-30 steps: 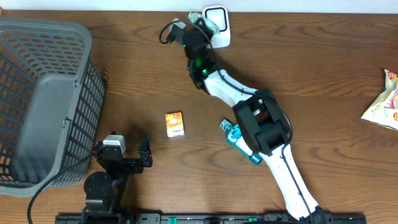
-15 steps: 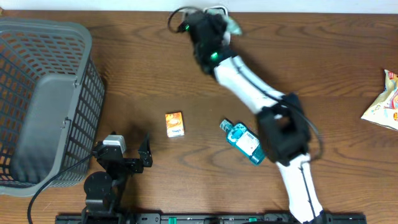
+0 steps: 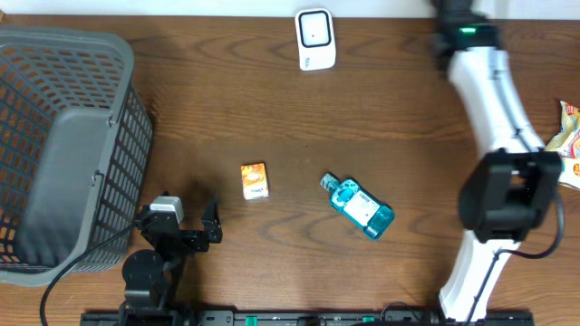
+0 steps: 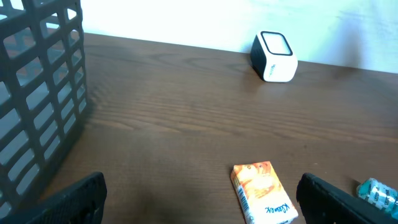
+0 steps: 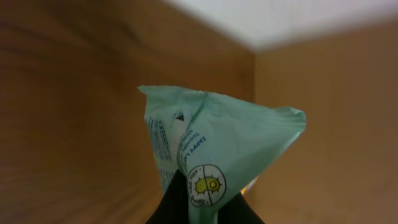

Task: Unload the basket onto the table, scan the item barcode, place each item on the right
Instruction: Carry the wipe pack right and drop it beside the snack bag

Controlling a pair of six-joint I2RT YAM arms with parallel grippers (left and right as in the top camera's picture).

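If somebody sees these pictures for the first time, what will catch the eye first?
Most striking is the pale green packet, pinched in the right tool and filling the right wrist view. From overhead, the grey basket dominates the left side, while a blue bottle and an orange box lie mid-table, before the white scanner at the far edge.

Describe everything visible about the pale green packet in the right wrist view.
The pale green packet is a thin, crinkled pouch, glossy like plastic film, with small dark print, a black triangle mark and a round yellow-green logo near its lower end. The right gripper is shut on that lower end, and the packet fans out wide above it. Nothing else is seen touching it.
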